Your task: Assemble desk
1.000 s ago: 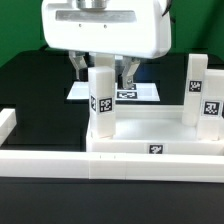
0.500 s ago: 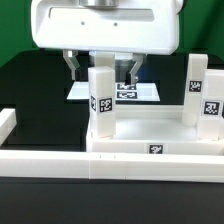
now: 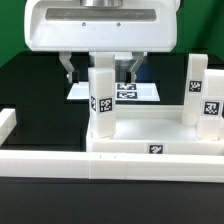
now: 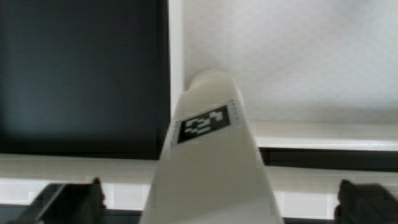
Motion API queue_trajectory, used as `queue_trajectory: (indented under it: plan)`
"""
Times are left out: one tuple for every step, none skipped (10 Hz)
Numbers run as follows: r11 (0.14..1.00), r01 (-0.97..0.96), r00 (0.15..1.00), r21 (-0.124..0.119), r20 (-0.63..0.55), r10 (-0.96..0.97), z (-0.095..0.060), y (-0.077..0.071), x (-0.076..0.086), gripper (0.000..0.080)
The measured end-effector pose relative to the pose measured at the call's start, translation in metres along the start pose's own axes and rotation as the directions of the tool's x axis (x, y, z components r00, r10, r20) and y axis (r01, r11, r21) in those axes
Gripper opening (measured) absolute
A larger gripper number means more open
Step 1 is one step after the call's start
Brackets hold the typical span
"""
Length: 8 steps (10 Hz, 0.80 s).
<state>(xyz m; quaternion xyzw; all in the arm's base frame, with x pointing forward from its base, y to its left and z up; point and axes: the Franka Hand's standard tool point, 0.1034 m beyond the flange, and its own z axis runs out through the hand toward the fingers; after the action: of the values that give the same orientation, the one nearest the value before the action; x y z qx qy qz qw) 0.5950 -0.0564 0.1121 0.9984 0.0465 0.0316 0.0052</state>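
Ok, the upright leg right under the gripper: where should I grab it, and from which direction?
Take the leg near its top, coming straight down from above. It stands upright on the white base, its square section offering flat opposite faces. The open gripper already straddles it, one finger on each side, so closing there should probably clamp squarely. Lower down, the rim crowds the fingers.

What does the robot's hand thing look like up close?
The gripper has a boxy white housing with rounded corners, wider than it is tall. Two slim light grey fingers hang from its underside. No cables or markings show on it here.
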Motion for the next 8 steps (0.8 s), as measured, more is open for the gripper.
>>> queue_trajectory:
  plan:
    - [0.998, 0.057, 0.998, -0.002, 0.001, -0.057, 0.0, 0.0003, -0.0001, 0.0649]
    - [0.994, 0.11, 0.994, -0.006, 0.003, -0.11, 0.0, 0.0008, -0.0002, 0.0649]
    - [0.994, 0.109, 0.994, -0.006, 0.003, -0.109, 0.0, 0.0008, -0.0003, 0.0649]
    - [0.994, 0.109, 0.994, -0.006, 0.003, -0.109, 0.0, 0.0008, -0.0003, 0.0526]
    - [0.994, 0.109, 0.994, -0.006, 0.003, -0.109, 0.0, 0.0008, -0.0003, 0.0391]
    - [0.994, 0.107, 0.994, -0.005, 0.003, -0.107, 0.0001, 0.0005, -0.0003, 0.0391]
    - [0.996, 0.088, 0.996, -0.006, 0.003, -0.088, 0.0001, 0.0008, -0.0004, 0.0288]
    - [0.996, 0.087, 0.996, -0.006, 0.003, -0.087, 0.0001, 0.0009, -0.0004, 0.0288]
